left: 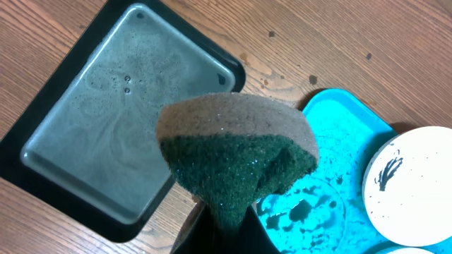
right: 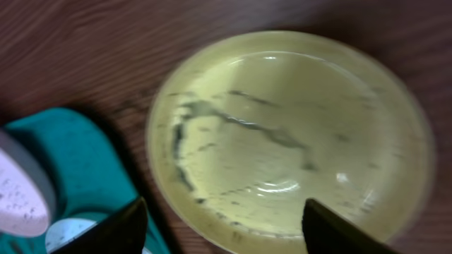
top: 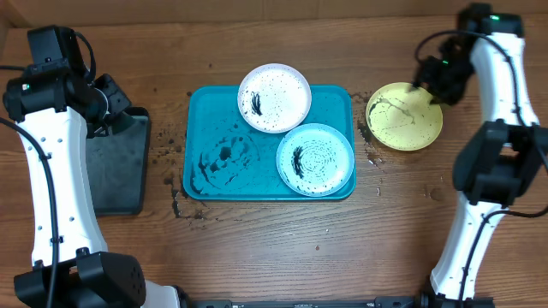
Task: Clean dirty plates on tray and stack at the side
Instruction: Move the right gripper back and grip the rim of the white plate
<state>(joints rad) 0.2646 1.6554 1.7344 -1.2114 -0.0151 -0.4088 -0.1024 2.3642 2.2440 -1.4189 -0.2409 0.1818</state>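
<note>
The turquoise tray (top: 201, 115) holds the white plate (top: 274, 97) at its top edge and the light blue plate (top: 315, 160) at its lower right, both with black smears. Black smears cover the tray's bare left part (left: 311, 204). The yellow-green plate (top: 404, 115) lies on the table right of the tray, faintly streaked (right: 282, 134). My right gripper (right: 224, 229) is open above this plate, by its upper right rim in the overhead view (top: 437, 81). My left gripper (left: 222, 236) is shut on a green scouring sponge (left: 236, 159), held over the gap between the grey tray and the turquoise tray (top: 111, 107).
A black-rimmed grey tray (top: 116, 167) lies left of the turquoise tray, also seen in the left wrist view (left: 120, 120). Black crumbs dot the wood around the turquoise tray's left and right sides (top: 167, 154).
</note>
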